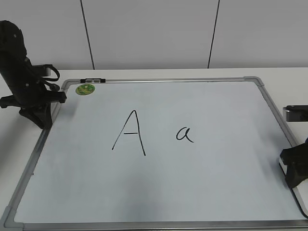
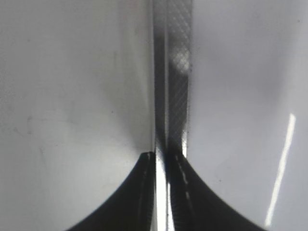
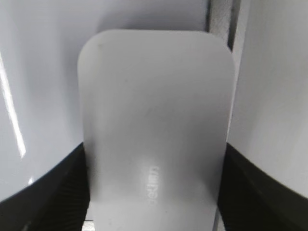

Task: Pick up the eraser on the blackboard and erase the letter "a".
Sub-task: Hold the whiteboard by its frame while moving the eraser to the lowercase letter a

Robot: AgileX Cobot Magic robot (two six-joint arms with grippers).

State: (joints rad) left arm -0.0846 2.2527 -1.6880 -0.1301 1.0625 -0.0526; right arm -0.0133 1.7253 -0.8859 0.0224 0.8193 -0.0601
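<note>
Right now our right gripper (image 3: 154,192) has its fingers pressed against both sides of the eraser (image 3: 155,120), at the right edge of the blackboard (image 1: 159,192). Left of it, the letter "a" (image 1: 185,134) sits mid-board, unerased, beside the capital "A" (image 1: 130,133). Our left gripper (image 2: 160,156) rests nearly closed over the board's left frame, pinching it. A green magnet (image 1: 85,89) occupies the far-left corner.

Blackboard (image 1: 216,183) surface open around letter "a" (image 1: 185,134); capital "A" (image 1: 129,133) near left.
</note>
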